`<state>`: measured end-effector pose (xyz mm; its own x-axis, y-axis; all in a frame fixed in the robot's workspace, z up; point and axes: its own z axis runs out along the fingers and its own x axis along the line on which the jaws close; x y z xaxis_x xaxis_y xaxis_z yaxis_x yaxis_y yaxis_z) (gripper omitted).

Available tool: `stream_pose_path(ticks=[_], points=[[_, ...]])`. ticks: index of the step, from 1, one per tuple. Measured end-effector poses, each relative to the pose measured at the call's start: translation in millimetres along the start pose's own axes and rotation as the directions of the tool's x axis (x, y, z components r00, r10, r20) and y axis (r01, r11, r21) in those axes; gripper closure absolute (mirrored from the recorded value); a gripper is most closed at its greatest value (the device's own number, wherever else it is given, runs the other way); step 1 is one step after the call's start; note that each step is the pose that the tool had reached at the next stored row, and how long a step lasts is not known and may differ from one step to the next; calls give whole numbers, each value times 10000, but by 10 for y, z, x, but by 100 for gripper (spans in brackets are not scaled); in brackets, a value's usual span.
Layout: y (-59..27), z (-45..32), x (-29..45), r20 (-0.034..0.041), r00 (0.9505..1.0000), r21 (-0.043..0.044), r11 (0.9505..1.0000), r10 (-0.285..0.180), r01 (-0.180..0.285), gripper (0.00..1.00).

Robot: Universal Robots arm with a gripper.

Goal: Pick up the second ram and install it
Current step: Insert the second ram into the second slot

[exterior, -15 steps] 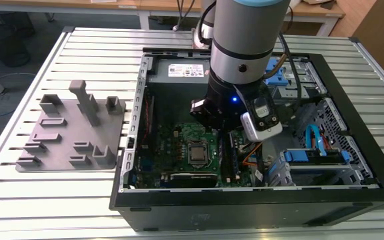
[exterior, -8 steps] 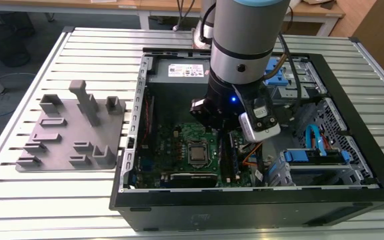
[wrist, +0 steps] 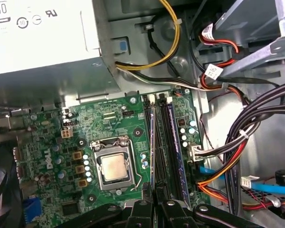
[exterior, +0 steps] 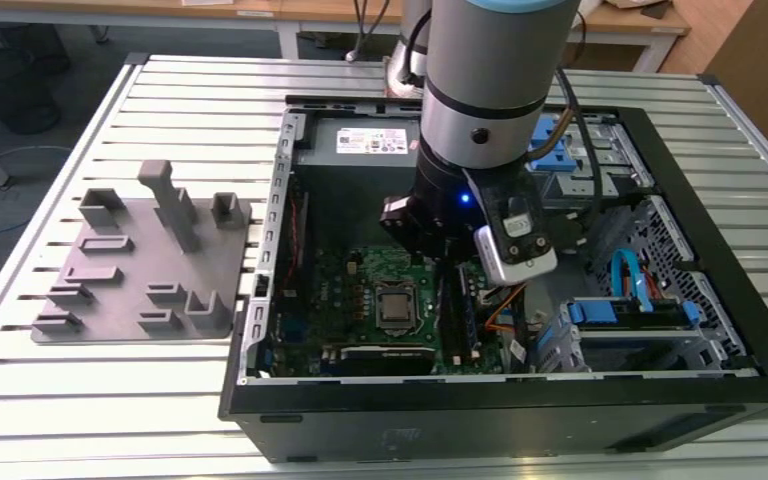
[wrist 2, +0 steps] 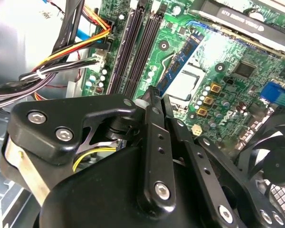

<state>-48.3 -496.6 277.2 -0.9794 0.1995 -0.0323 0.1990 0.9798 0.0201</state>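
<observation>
Second wrist view: ram (wrist 2: 180,58) is clamped between the gripper's (wrist 2: 154,94) fingers, which are closed down to the board's thickness. It lies just beside the CPU socket (wrist 2: 186,84), on the side facing the memory slots (wrist 2: 137,52), over the motherboard (wrist 2: 237,52). Whether it is seated cannot be determined. Cables (wrist 2: 47,71) lie beyond the slots.

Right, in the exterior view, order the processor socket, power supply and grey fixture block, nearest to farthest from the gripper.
1. Processor socket, just beside the gripper.
2. Power supply, at the far end of the case.
3. Grey fixture block, outside the case, exterior view's left.
</observation>
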Motion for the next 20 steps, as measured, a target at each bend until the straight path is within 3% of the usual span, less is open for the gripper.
stream_pose_path(ticks=[7,11,15,20], points=[[0,1,0,4,9999,6,9999,147,-147,86],[0,2,0,-11,9984,-17,9984,-567,567,86],[0,6,0,-23,9915,-44,9915,-1298,1298,86],[0,9,0,-35,9766,-73,9766,-2151,2151,86]])
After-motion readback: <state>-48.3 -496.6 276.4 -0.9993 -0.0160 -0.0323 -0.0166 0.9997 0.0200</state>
